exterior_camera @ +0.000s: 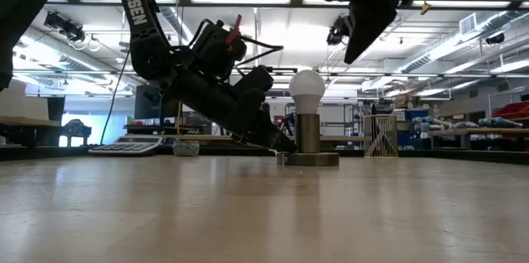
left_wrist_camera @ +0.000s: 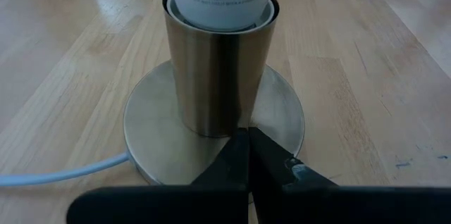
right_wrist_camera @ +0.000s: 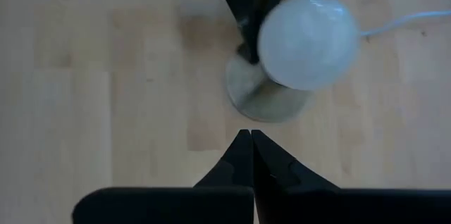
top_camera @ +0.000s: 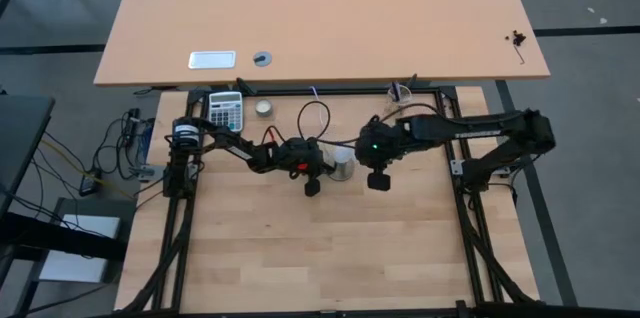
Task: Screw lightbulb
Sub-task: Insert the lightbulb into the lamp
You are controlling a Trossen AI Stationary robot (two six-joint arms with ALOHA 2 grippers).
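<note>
The white lightbulb [exterior_camera: 307, 89] stands upright with its narrow end down in the grey metal socket [exterior_camera: 308, 135], which rests by its round base on the table; both also show in the high view [top_camera: 343, 165]. My left gripper [left_wrist_camera: 248, 138] is shut and slants down onto the base from the table's left. My right gripper [exterior_camera: 351, 54] is shut and empty, hanging above and to the right of the bulb, clear of it. In the right wrist view the bulb's globe [right_wrist_camera: 306, 41] lies beyond my shut fingers [right_wrist_camera: 250, 139]. My left gripper lays its shut fingertips [left_wrist_camera: 243, 146] on the top of the socket's round base plate [left_wrist_camera: 282, 122], right at the foot of the upright tube [left_wrist_camera: 218, 69]. The fingers slant down from the table's left. The socket stands flat on the table.
A thin white cord [left_wrist_camera: 56, 176] runs from the socket's base. A calculator [top_camera: 226, 110] and a small round tin [top_camera: 264, 108] lie at the table's far left. The near half of the table [top_camera: 320, 258] is bare wood.
</note>
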